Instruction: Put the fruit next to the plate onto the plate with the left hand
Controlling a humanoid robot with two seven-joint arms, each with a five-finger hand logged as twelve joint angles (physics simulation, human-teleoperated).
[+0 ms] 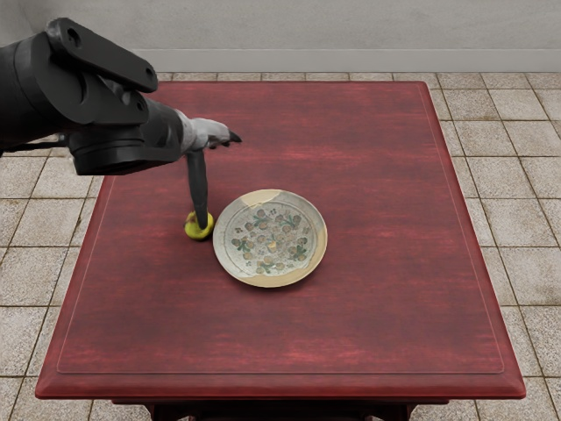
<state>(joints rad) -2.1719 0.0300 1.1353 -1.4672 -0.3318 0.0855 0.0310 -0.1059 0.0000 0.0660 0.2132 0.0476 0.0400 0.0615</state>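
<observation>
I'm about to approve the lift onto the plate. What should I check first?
1. Left hand reaches down to the fruit: ok.
2. Secure grasp on the fruit: cannot tell.
3. Fruit beside the plate, at its left edge, on the table: ok.
4. Plate holds nothing else: ok.
5. Nothing stands between fruit and plate: ok.

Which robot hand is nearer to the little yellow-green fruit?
Left. The left hand reaches down to the top of the fruit, which sits by the plate's left edge. The right hand is not in view.
</observation>
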